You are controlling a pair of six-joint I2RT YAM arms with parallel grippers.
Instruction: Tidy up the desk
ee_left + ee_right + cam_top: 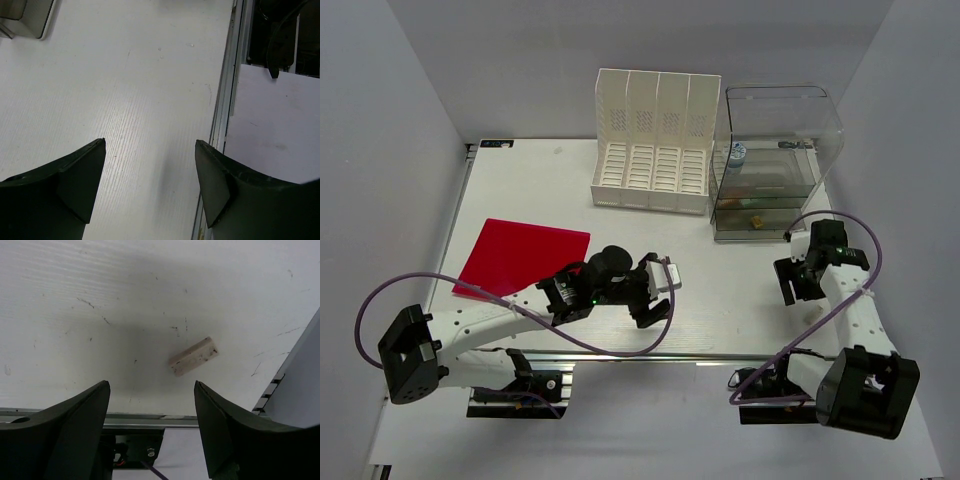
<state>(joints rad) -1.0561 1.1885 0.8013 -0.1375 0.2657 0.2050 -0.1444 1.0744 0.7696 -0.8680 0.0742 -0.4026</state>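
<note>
**Both grippers spread and empty above the white desk**

The left gripper [150, 144] hangs with its two dark, matte, wedge-shaped fingers [75, 175] wide apart and nothing between them. Under them shows only the desk [740, 280], a flat white top with a fine ribbed grain. A silvery aluminium rail [225, 100] runs along its near edge, just right of the gap in the left wrist view. From above, this gripper sits near the middle of the near edge, its white arm reaching in from the near left corner with a purple cable looped around it.

The right gripper [151, 385] is likewise splayed and holds nothing. Just beyond its fingertips, not touching them, a small beige block [193, 356] with speckled faces lies flat and askew on the scuffed white surface close to the near rail. From above, this gripper stands towards the right edge of the desk.

Further out, a thin flat red sheet [525, 258] lies near the left edge. At the far edge stands a white perforated plastic file rack [655, 140] with four upright slots. Just beside it, in the far right corner, is a clear plastic drawer box [770, 165] with small items inside, too small to tell apart.
</note>
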